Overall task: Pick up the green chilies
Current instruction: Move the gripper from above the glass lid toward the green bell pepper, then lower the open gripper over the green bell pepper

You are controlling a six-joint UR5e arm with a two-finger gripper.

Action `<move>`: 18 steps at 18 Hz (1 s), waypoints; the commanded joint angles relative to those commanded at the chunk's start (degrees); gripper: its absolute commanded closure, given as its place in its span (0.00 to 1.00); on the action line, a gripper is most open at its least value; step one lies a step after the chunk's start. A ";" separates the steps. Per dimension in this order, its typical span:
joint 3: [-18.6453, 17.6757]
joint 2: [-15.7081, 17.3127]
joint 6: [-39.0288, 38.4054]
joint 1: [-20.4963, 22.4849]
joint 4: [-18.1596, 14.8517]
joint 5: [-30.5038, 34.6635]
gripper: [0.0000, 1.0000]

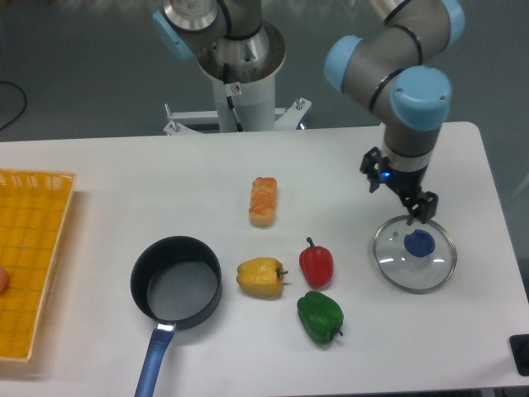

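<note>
From the one fixed camera we see our tool (pixel 398 195) hanging over the right side of the counter (pixel 124 178), just above the far-left rim of a glass lid (pixel 413 255) with a blue knob. Its two fingers stand apart and nothing is between them, so we carry nothing.

The green pepper (pixel 320 317) lies near the front edge, left of the lid and well apart from the tool. The red pepper (pixel 316 264) sits just beyond it on the far side, very close, though we cannot tell whether they touch. The yellow pepper (pixel 260 276) lies to the left of the pair. Further left is a dark pot (pixel 176 281) with a blue handle pointing toward us, a bread roll (pixel 263 200) lies farther back, and a yellow basket (pixel 33 256) sits at the left edge.

We judge the approach has only begun; the tool has the whole gap to the green pepper to cross. The chief risk is the red neighbour: a finger coming down on the far side could strike or pinch it instead. The green skin is glossy and lobed, so a shallow or off-centre grip may let it slip or roll. A low sweep away from here could also clip the lid.
</note>
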 joint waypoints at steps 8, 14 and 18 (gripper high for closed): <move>3.42 -4.91 -6.41 -7.03 0.79 -0.09 0.00; 4.92 -9.49 -14.95 -8.54 2.28 0.00 0.00; 4.92 -9.49 -22.30 -8.27 2.46 -0.18 0.00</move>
